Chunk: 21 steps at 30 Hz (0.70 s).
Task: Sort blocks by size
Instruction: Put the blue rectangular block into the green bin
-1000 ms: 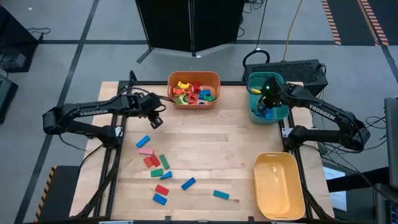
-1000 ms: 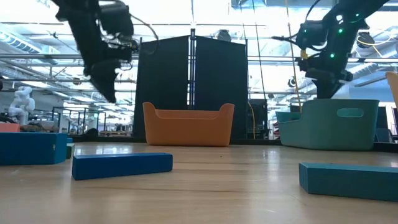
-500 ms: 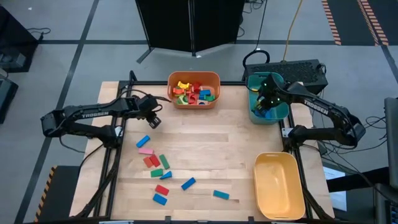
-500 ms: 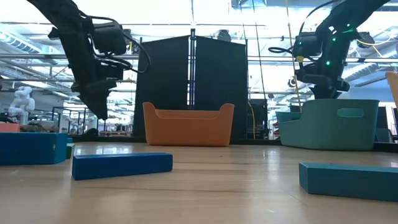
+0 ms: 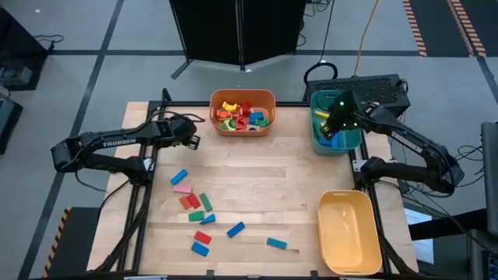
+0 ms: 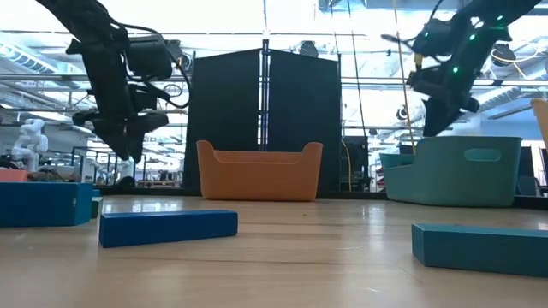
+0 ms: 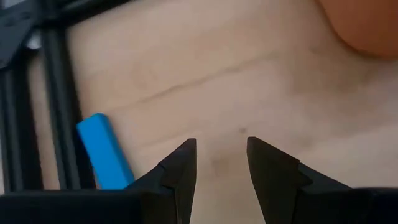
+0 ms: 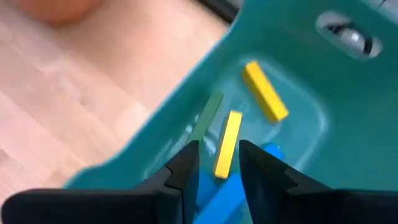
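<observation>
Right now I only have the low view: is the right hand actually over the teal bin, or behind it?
Observer: The high view puts the right hand over the teal bin, not behind it.
Operator: Is it holding anything?
Observer: No. Its wrist view shows the fingers apart, with yellow blocks and blue blocks lying in the bin below.
Operator: And the left hand?
Observer: The left hand is open and empty over bare wood, with a blue block lying beside it.
</observation>
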Motion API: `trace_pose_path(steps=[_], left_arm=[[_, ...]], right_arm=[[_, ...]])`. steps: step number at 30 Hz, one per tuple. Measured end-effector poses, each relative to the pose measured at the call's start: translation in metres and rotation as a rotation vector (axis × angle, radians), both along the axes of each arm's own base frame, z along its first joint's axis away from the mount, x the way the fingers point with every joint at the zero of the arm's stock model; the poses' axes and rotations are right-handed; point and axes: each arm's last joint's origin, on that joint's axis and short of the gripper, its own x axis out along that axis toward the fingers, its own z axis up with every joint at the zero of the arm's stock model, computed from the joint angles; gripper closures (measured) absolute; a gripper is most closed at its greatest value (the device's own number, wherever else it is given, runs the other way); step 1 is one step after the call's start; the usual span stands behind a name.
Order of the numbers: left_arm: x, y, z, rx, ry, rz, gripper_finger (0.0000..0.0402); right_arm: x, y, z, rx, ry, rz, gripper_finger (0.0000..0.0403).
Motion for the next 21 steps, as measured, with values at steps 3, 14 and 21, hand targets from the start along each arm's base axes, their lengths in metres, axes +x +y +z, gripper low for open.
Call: trace_pose_path(steps=[3,14,21], left_arm=[[-0.002,0.004,0.000,0.043,-0.013,0.101,0.0259],[-0.031,0.019,-0.009,-0.128,0.076,0.337,0.0259],[-0.046,0.028,-0.015,-0.163,0.191,0.437,0.0259]], right_arm=[[-0.004,0.005,0.011,-0.041,-0.093,-0.026,0.0303],[0.002,0.021,0.035,-0.021,-0.446,0.084,0.0303],[0.013,0.022,0.036,-0.034,-0.470,0.138,0.0303]])
